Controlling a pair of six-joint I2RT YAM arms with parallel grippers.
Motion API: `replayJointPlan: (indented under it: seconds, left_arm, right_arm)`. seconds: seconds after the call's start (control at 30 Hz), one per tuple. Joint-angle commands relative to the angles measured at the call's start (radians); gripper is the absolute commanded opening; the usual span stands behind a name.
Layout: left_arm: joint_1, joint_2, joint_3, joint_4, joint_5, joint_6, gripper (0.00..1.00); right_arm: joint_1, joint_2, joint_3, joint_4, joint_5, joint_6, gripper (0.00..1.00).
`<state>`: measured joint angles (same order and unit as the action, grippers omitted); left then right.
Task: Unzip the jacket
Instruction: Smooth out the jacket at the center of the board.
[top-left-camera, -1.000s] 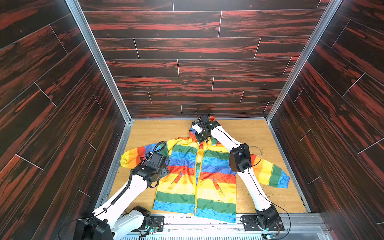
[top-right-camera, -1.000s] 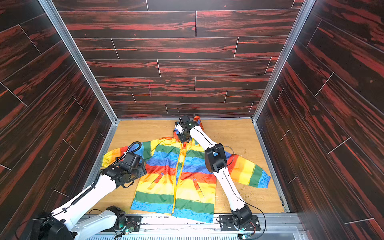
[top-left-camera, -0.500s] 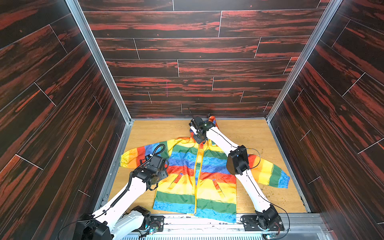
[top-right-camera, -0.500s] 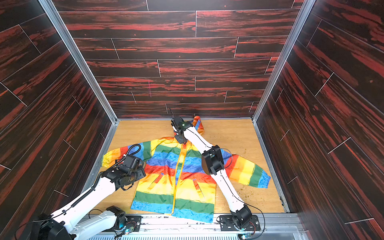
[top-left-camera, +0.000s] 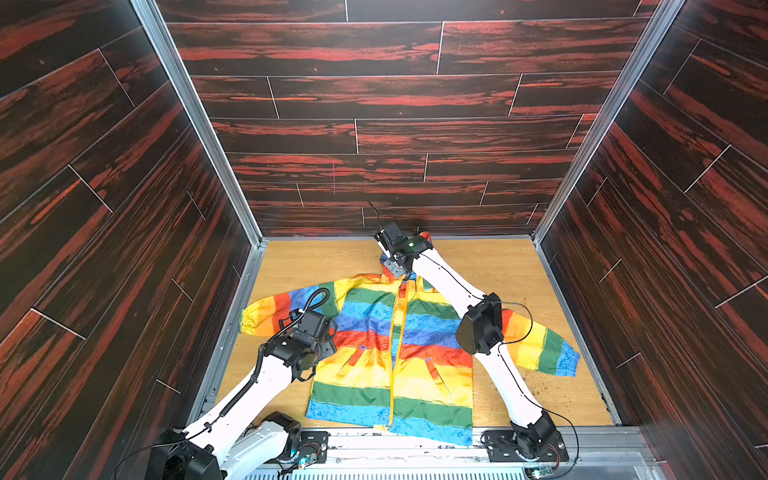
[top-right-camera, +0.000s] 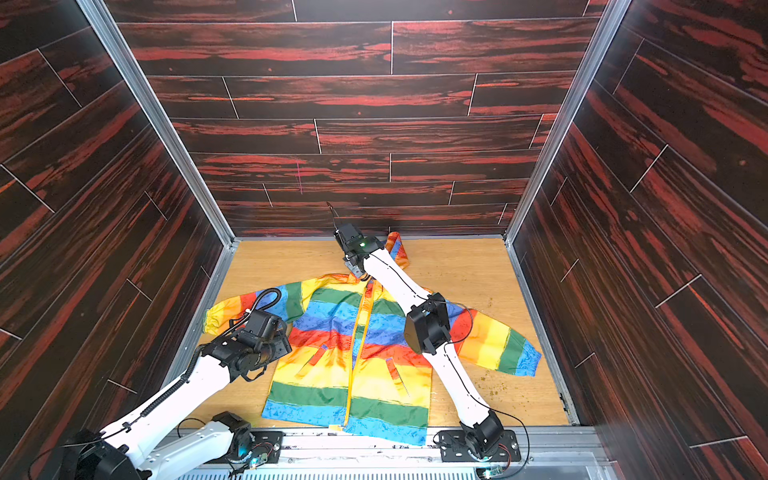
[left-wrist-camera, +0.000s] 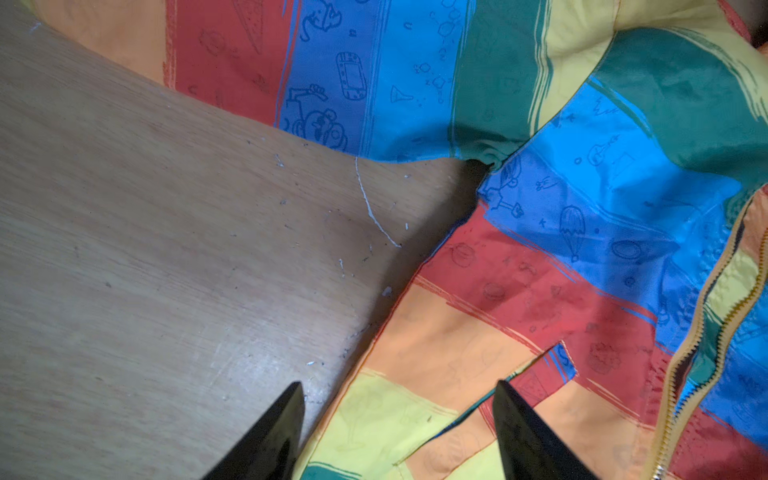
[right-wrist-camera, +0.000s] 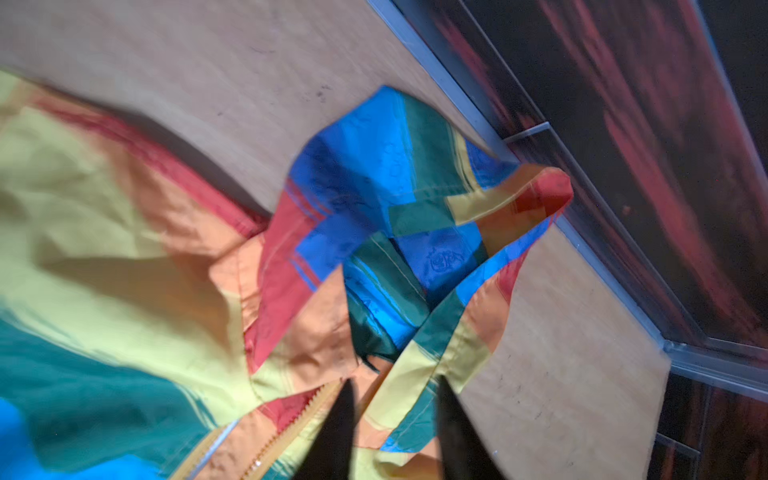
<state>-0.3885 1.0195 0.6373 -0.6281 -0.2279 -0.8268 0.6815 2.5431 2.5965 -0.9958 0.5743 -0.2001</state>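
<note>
small shiny rainbow-striped hooded jacket (top-left-camera: 365, 374) lies flat mid-table (top-left-camera: 324, 257), hood toward the far edge. right end effector (right-wrist-camera: 393, 380) hangs part-open at the collar, gripping nothing; left end effector (left-wrist-camera: 398, 383) gapes wide over the jacket's side. likely step: catching the yellow zipper (top-left-camera: 395, 357) pull; next, pinch it.

robot test booth, dark panelled walls (top-left-camera: 374, 95)

No legible words, brands or numbers, only faint line doodles printed on the jacket (left-wrist-camera: 540, 257), a handheld console (left-wrist-camera: 351, 77), a balloon (left-wrist-camera: 572, 228), no letters
</note>
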Motion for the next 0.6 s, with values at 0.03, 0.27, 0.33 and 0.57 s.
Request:
replayJointPlan:
  seconds: [0.03,0.27,0.33,0.57]
  left_arm:
    - [-0.003,-0.018,-0.007,-0.011,-0.026,-0.003,0.73]
    - [-0.004,0.018,0.016,0.045,-0.069,0.044,0.72]
    - [-0.004,0.033,0.028,0.064,-0.063,0.063,0.72]
    - [-0.004,0.046,0.019,0.149,-0.033,0.083,0.69]
  right_arm:
    - [-0.04,0.061,0.038,-0.074,0.036,0.083,0.59]
    - [-0.097,-0.11,-0.172,0.068,-0.393,0.193,0.49]
    - [-0.132,-0.173,-0.315,0.182,-0.589,0.216,0.45]
    - [-0.214,-0.302,-0.711,0.523,-0.915,0.222,0.37]
